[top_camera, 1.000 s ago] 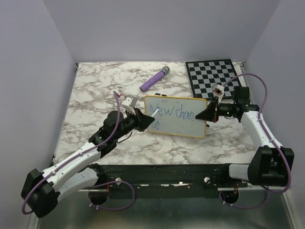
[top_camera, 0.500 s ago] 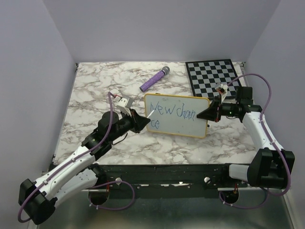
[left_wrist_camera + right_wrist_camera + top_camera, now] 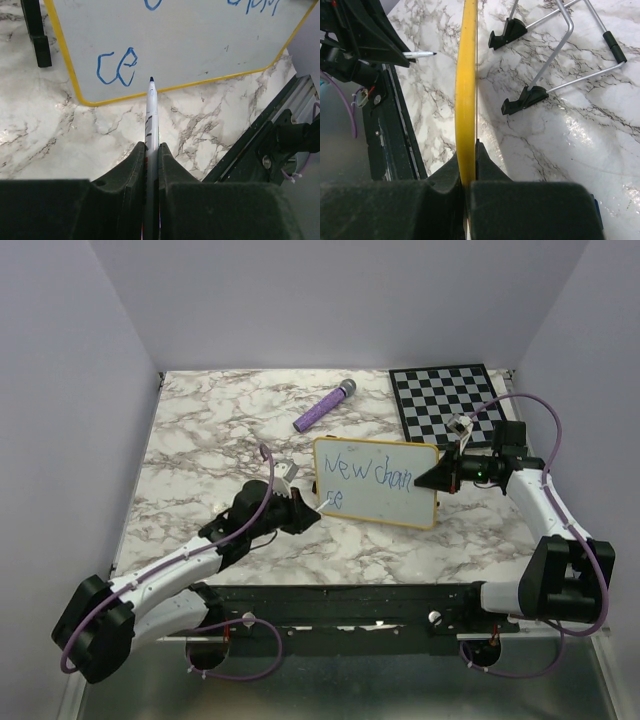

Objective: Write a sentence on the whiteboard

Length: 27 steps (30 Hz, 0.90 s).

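Note:
The whiteboard (image 3: 385, 490) with its yellow frame stands tilted at mid table. The sentence (image 3: 368, 476) in blue reads "New chan" with "ce" (image 3: 116, 67) on a second line. My left gripper (image 3: 312, 506) is shut on a white marker (image 3: 150, 112); its dark tip sits just off the board's lower left edge, below the "ce". My right gripper (image 3: 432, 480) is shut on the board's right edge, seen edge-on as a yellow strip (image 3: 466, 90). The marker also shows in the right wrist view (image 3: 419, 54).
A purple cylinder (image 3: 324, 407) lies behind the board. A black-and-white checkered board (image 3: 450, 397) lies at the back right. The board's wire stand and black feet (image 3: 522, 102) rest on the marble. The black front rail (image 3: 350, 600) runs along the near edge.
The left arm moved down and slightly nearer, bringing the marker from beside the "N" to below the "ce". The board shifted slightly right in the right gripper's hold.

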Each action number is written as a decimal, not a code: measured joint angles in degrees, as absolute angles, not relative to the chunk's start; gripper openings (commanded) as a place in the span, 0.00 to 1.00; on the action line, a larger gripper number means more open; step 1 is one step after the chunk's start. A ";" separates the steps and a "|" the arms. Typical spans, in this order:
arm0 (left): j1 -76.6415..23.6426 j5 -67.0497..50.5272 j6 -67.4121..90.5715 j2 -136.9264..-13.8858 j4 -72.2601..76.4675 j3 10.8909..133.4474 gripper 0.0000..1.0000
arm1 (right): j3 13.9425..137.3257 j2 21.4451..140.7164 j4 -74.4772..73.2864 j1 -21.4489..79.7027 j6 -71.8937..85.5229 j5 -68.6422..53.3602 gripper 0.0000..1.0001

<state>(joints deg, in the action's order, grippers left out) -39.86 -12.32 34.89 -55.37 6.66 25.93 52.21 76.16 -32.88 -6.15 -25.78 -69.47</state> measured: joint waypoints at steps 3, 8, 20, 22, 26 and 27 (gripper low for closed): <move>-39.88 -12.78 35.29 -58.57 9.47 24.99 0.00 | 52.21 76.18 -32.88 -6.26 -25.78 -69.36 0.01; -40.38 -12.95 35.90 -62.85 14.28 24.23 0.00 | 52.21 76.18 -33.08 -6.37 -26.00 -69.43 0.01; -43.99 -12.45 36.93 -69.97 23.35 24.25 0.00 | 52.21 76.18 -33.21 -6.37 -26.63 -69.49 0.01; -44.69 -11.99 37.12 -69.97 24.25 24.21 0.00 | 52.21 76.18 -33.21 -6.37 -26.63 -69.52 0.01; -46.13 -10.22 37.52 -69.87 25.78 24.03 0.00 | 52.21 76.18 -33.21 -6.37 -26.63 -69.52 0.01; -46.59 -9.65 37.52 -69.80 26.06 23.90 0.00 | 52.21 76.18 -33.21 -6.37 -26.63 -69.52 0.01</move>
